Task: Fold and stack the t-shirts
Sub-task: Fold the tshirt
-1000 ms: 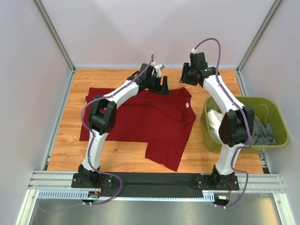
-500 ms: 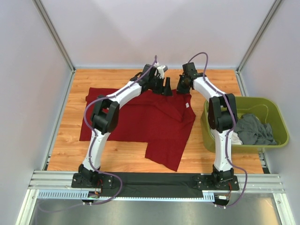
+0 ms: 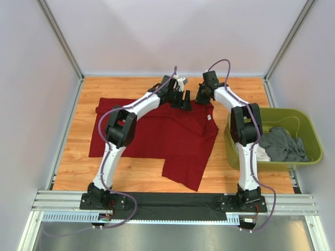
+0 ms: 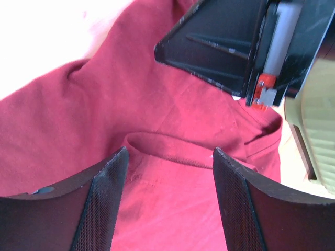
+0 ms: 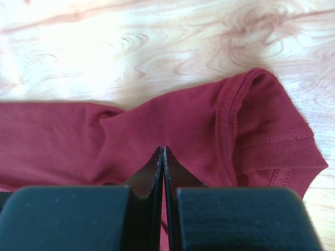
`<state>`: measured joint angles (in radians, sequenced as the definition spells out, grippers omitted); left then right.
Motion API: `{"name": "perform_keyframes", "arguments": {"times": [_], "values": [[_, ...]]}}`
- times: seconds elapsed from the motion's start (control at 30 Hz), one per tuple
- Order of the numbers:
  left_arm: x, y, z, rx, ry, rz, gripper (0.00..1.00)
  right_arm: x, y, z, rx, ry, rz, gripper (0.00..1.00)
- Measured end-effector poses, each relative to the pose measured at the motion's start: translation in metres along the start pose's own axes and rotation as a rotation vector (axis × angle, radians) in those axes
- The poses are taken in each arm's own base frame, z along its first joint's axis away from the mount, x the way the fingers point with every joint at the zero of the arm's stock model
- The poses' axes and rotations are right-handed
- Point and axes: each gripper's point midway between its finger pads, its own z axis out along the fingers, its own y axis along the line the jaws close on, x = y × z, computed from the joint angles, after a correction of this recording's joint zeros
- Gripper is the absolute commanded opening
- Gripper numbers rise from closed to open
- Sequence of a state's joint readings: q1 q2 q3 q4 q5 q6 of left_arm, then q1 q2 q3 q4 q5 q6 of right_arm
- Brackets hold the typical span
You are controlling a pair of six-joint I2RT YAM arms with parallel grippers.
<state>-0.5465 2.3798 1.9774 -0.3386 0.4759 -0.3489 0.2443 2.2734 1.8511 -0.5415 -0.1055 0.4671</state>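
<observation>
- The right end effector (image 5: 164, 150) has its fingers pressed flat together, with no gap between them. The tips sit on the dark red t-shirt (image 5: 183, 117) near its far edge. I cannot tell whether any cloth is pinched between them.
- Just right of those tips, a ribbed band (image 5: 277, 151) with a double line of stitching curls up off the counter (image 5: 157, 42). To the left, the cloth puckers in a soft ridge.
- The left end effector (image 4: 170, 157) stands wide apart and holds nothing. It hangs over the shirt's cloth (image 4: 157, 150), where a raised fold runs between the two fingers (image 4: 107, 198).
- From the left wrist, the black body of the right end effector (image 4: 220, 47) shows close ahead, over the same cloth.
- From above, the left end effector (image 3: 186, 99) and the right end effector (image 3: 201, 95) are just beside each other at the shirt's far edge.
- The dark red t-shirt (image 3: 157, 130) lies spread and plain on the wooden counter (image 3: 78, 172). It is mostly flat, with the hem end out to the far left and a flap hanging toward the near edge. A small white neck label (image 3: 209, 118) shows on its right side.
- An olive-green tub (image 3: 309, 157) stands on the right of the counter, just beside the shirt. It holds a crumpled dark grey t-shirt (image 3: 282, 144) and a white t-shirt (image 3: 261, 154) tucked under it.
</observation>
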Motion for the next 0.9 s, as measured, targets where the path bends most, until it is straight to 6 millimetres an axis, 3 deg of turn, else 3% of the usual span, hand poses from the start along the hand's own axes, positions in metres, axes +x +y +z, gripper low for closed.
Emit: {"name": "perform_keyframes", "arguments": {"times": [0.47,0.77,0.9], "values": [[0.003,0.009,0.004,-0.052,0.012,0.017,0.68,0.013,-0.016,0.013,0.036,0.034,-0.01,0.0],[0.004,0.016,0.009,-0.112,0.014,0.039,0.57,0.013,-0.021,0.014,0.047,0.037,-0.011,0.0],[0.008,0.014,0.014,-0.13,0.022,0.058,0.47,0.013,-0.021,0.014,0.047,0.037,-0.011,0.0]]}}
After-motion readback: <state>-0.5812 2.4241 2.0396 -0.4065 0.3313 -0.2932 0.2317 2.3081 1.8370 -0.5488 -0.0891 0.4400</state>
